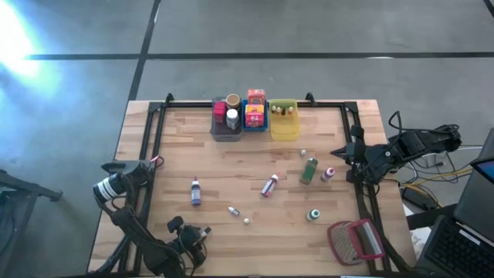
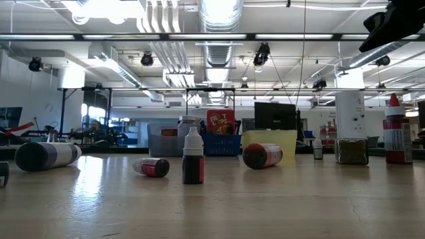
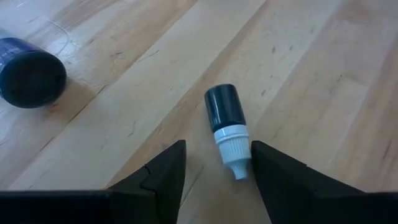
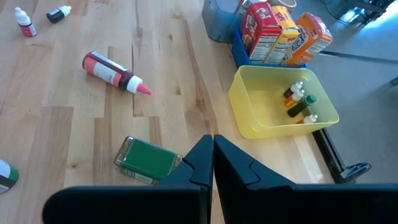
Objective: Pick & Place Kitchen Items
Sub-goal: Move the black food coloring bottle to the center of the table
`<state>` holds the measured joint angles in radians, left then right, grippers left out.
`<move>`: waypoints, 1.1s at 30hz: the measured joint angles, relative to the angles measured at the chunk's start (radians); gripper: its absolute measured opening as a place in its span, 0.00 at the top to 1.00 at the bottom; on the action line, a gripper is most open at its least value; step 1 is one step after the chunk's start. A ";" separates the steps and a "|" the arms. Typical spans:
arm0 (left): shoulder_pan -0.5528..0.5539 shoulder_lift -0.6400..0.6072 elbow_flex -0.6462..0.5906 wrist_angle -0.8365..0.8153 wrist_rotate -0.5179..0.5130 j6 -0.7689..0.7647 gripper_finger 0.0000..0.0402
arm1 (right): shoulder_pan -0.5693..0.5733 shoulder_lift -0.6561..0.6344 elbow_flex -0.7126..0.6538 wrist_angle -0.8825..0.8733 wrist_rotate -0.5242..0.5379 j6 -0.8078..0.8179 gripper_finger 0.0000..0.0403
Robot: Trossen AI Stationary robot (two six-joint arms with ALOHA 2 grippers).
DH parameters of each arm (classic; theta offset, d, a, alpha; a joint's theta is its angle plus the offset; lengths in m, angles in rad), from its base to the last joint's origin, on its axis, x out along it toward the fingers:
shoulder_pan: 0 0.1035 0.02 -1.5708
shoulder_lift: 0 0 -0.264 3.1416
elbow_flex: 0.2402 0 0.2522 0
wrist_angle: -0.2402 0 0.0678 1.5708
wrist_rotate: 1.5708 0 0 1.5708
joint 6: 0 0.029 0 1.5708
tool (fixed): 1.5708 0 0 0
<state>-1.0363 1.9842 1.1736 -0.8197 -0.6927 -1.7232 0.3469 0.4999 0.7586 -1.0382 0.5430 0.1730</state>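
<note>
white-capped dropper bottle (image 2: 193, 157) upright, red jar (image 2: 263, 156) lying, wooden table (image 2: 219, 206)

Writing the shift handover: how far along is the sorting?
Done: boxes stand in the blue bin, small bottles lie in the yellow bin, jars in the grey bin. In hand: nothing yet; the left gripper straddles a dark dropper bottle, open. Left: the red bottle, green jar and others. The right gripper waits shut.

A pale butcher-block wooden table (image 1: 255, 166) stands on a grey concrete floor (image 1: 309, 31) crossed by dark lines. Beyond it, silver ceiling ducts (image 2: 219, 20) and bright strip lights (image 2: 99, 8) hang overhead.
</note>
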 joint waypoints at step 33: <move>0.036 -0.025 0.093 -0.070 0.062 0.282 0.78 | 0.000 0.000 0.000 0.000 0.000 0.000 0.98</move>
<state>-1.0004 1.9594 1.2665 -0.8902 -0.6311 -1.4413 0.3466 0.4999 0.7589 -1.0382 0.5430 0.1727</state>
